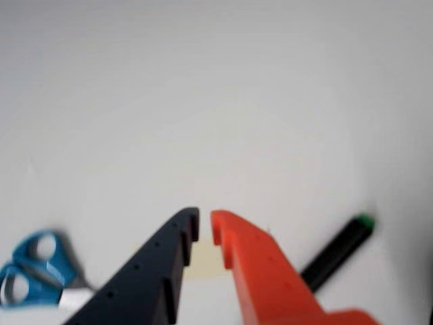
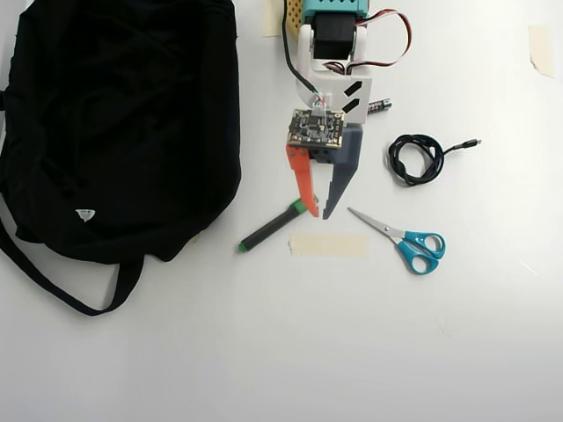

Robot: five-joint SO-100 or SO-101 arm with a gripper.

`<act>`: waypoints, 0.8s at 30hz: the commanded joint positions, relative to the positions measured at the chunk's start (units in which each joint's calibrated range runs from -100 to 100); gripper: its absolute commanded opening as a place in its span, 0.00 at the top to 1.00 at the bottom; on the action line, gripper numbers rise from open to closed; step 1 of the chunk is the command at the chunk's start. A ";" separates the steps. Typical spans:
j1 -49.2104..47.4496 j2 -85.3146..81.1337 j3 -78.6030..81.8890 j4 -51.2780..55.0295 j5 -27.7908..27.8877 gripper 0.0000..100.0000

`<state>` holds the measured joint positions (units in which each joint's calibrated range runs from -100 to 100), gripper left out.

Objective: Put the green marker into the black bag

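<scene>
— What is lying on the white table (image 2: 369,352) in the overhead view?

— Blue-handled scissors (image 2: 406,243) are lying right of centre, blades pointing up and to the left, closed as far as can be told. A strip of beige tape (image 2: 328,244) is sitting just left of them, flat on the surface.

— Anything higher up?

— A coiled black cable (image 2: 415,158) is resting above the scissors, its plug end trailing off to the right. Another scrap of tape (image 2: 541,50) is sticking near the top right corner.

— And the wrist view?

— The scissors (image 1: 37,276) are showing blurred at the lower left, handles toward the left edge.
</scene>
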<state>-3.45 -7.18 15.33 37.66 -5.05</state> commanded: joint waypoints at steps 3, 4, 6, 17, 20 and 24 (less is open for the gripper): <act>-0.44 -0.70 -0.69 7.91 0.28 0.98; -0.44 -0.87 -0.69 8.60 0.28 0.98; -0.44 -0.79 -0.69 10.49 0.28 0.98; -0.51 -0.79 -0.69 14.63 0.28 0.98; -0.44 -0.95 -0.69 14.71 0.28 0.98; -0.44 -0.95 -0.69 14.80 0.28 0.98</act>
<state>-3.53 -7.18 15.33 52.25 -5.05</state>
